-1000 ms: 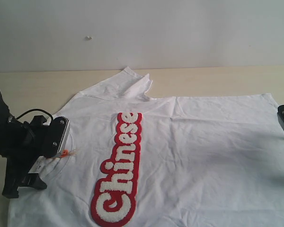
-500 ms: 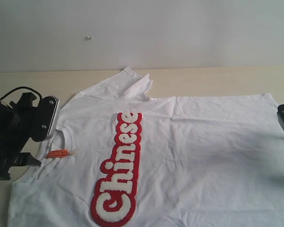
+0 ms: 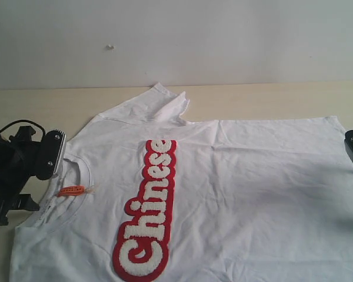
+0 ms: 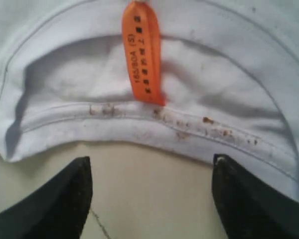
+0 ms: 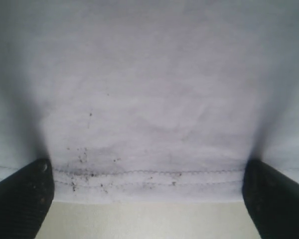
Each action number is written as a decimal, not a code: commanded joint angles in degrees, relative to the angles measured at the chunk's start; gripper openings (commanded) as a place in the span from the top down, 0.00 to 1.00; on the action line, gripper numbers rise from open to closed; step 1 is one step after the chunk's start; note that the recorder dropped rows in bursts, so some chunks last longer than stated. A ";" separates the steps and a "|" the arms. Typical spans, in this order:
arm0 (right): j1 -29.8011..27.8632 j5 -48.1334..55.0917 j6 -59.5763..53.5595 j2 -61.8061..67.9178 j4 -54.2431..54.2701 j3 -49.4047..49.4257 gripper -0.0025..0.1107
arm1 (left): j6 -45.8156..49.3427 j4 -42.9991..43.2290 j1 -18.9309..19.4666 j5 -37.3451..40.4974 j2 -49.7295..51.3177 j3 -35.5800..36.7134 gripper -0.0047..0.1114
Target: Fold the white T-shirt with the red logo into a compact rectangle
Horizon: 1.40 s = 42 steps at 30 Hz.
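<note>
Lying flat and face up on the worktop (image 3: 253,100), the T-shirt (image 3: 241,176) has its long axis running left to right, with the collar (image 4: 139,129) at the left and the hem (image 5: 149,181) at the right. The logo (image 3: 148,208) crosses the chest from far to near.

The left gripper (image 4: 150,164) sits just left of the collar with its jaws apart and empty. The collar's edge lies right ahead of its tips, and the orange tag (image 4: 142,55) is beyond that. The right gripper (image 5: 145,167) faces the hem from the right, its jaws spread wide on either side of the seam and holding nothing. Each arm is nearest its own end of the shirt, so a lengthwise fold would bring the two ends together.

The far sleeve (image 3: 159,103) is folded up on itself. The near edge and near sleeve are cut off by the frame. In the exterior view only a corner of the right gripper shows. Whether either gripper touches the cloth I cannot tell.
</note>
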 commanded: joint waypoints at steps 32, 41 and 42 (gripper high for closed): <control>-0.26 1.80 -0.25 4.09 -0.12 1.63 0.10 | 1.70 -3.05 -1.90 -8.18 6.35 -0.60 0.35; -0.26 2.20 -1.42 4.09 -0.12 1.63 0.10 | 5.04 -2.93 -1.90 10.59 10.54 -0.60 0.47; -0.26 2.20 -1.42 4.09 -0.12 1.63 0.10 | 4.90 -2.93 -1.90 11.39 10.54 -0.60 0.47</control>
